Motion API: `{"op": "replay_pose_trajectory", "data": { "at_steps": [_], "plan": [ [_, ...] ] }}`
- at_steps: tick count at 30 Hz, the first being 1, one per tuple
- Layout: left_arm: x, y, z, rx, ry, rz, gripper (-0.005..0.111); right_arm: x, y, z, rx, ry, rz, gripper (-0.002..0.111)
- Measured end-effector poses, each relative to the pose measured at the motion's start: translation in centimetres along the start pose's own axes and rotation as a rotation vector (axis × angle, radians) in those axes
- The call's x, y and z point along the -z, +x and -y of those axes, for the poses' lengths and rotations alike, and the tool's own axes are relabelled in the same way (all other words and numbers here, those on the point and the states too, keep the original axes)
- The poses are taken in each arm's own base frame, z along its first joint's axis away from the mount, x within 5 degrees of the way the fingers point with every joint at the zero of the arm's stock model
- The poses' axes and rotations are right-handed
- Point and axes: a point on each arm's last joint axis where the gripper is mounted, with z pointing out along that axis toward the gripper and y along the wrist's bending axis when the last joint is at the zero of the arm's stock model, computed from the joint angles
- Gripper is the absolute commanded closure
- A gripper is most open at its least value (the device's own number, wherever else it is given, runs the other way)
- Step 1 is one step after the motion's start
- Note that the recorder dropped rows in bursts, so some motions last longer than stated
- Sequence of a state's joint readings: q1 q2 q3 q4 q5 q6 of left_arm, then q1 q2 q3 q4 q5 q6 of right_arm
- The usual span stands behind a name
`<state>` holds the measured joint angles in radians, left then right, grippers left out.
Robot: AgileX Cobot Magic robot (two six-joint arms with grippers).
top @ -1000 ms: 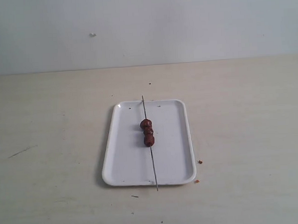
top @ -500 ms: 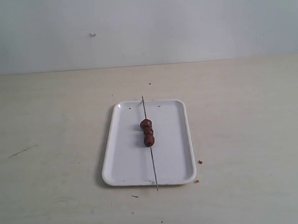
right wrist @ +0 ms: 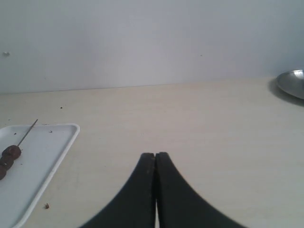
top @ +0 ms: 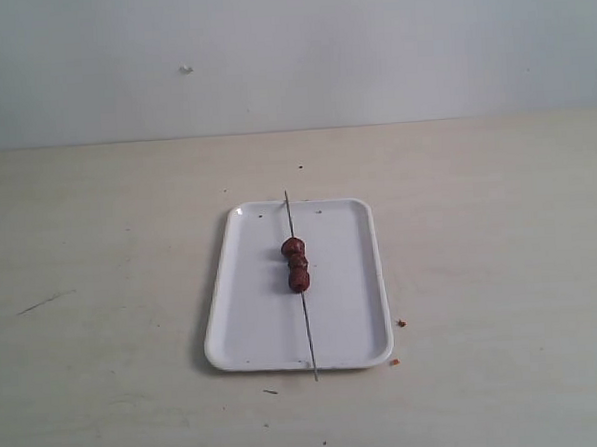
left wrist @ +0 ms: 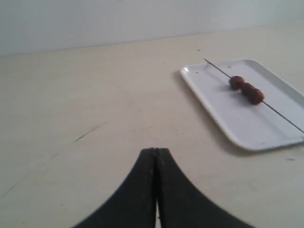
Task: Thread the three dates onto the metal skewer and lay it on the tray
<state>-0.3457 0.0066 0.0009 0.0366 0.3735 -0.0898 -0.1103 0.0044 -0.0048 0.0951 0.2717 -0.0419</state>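
Well above the tabletop (top: 99, 244), apart from the tray (top: 252, 326), both my jaws hang pressed together, and the dates (top: 297, 264) on the skewer (top: 309, 333) seem unmoved.

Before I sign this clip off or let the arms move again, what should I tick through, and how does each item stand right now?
1. All three dates threaded on the metal skewer: ok, they sit touching in a row on the rod.
2. Skewer lying on the tray: ok, it runs lengthwise, with both tips reaching past the short rims.
3. Left gripper free of the load: ok, shut on nothing and away from the tray.
4. Right gripper free of the load: ok, shut, empty and clear of the tray.
5. Table beside the tray clean: not ok, crumbs lie by its near right corner in the exterior view.
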Motion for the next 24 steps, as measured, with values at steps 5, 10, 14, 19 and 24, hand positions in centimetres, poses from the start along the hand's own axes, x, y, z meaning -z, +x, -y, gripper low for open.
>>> {"op": "replay_pose_trajectory", "data": {
  "at_steps": [5, 10, 14, 19, 24],
  "plan": [
    [0.1, 0.0, -1.1, 0.117, -0.194, 0.016, 0.107, 0.0, 0.0, 0.0, 0.0, 0.0, 0.0, 0.108],
    [0.3, 0.0, -1.8, 0.166, -0.328, 0.028, 0.107, 0.0, 0.0, 0.0, 0.0, 0.0, 0.0, 0.108],
    [0.4, 0.0, -2.1, 0.18, -0.378, 0.032, 0.107, 0.0, 0.0, 0.0, 0.0, 0.0, 0.0, 0.108],
    [0.4, 0.0, -2.1, 0.182, -0.384, 0.033, 0.107, 0.0, 0.0, 0.0, 0.0, 0.0, 0.0, 0.108],
    [0.4, 0.0, -2.1, 0.182, -0.384, 0.033, 0.107, 0.0, 0.0, 0.0, 0.0, 0.0, 0.0, 0.108]
  ]
}}
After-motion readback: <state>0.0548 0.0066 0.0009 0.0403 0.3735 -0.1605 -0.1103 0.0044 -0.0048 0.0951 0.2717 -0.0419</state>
